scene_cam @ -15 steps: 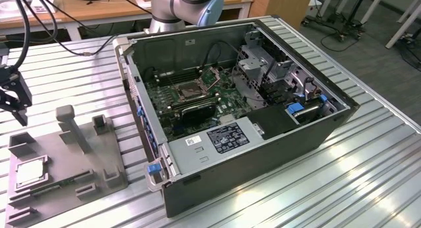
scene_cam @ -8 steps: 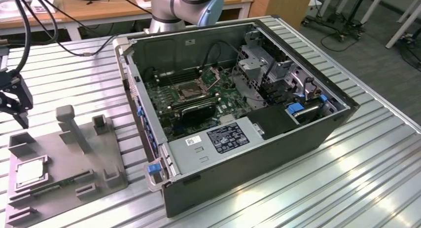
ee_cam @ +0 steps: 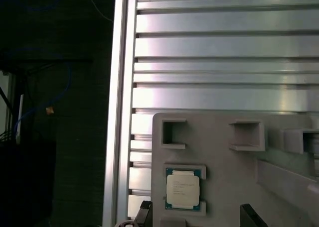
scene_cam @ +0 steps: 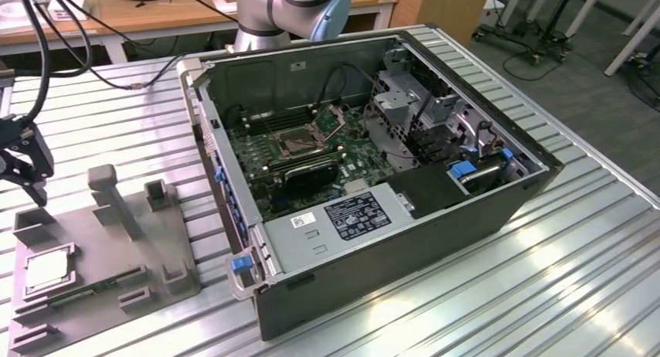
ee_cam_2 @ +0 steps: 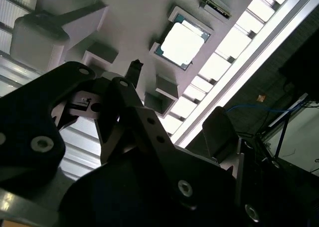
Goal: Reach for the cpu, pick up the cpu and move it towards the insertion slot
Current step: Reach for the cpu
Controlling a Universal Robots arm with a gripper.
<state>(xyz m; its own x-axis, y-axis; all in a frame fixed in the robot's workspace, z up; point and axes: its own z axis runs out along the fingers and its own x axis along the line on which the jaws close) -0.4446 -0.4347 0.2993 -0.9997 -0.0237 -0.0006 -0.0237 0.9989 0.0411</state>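
Status: reach phase only, no grasp yet. The gripper (ee_cam: 197, 213) hangs above the grey plastic tray (scene_cam: 98, 253), jaws spread wide and empty. In the first wrist view its dark fingertips (ee_cam: 144, 210) sit either side of the cpu's recess, clear of the chip. The cpu (ee_cam: 183, 188) lies flat in a square recess of the tray, on the tray's side next to the table edge. It's a small square with a pale silver-white metal lid and a thin darker rim. Pickup and transfer are not done. The tray is matte grey moulded plastic with blocky posts and square pockets. A narrow green memory strip (scene_cam: 98, 286) lies in the tray close to the cpu. The tray rests on a ribbed aluminium table (scene_cam: 536, 272) with shiny slats. Beside the tray, on the exterior view's right, is an open black computer case (scene_cam: 413, 249) with sheet-metal walls and a green motherboard (scene_cam: 253, 152) inside. The insertion slot (scene_cam: 292, 146) on that board has a shiny metal frame and dark centre, well apart from the tray.
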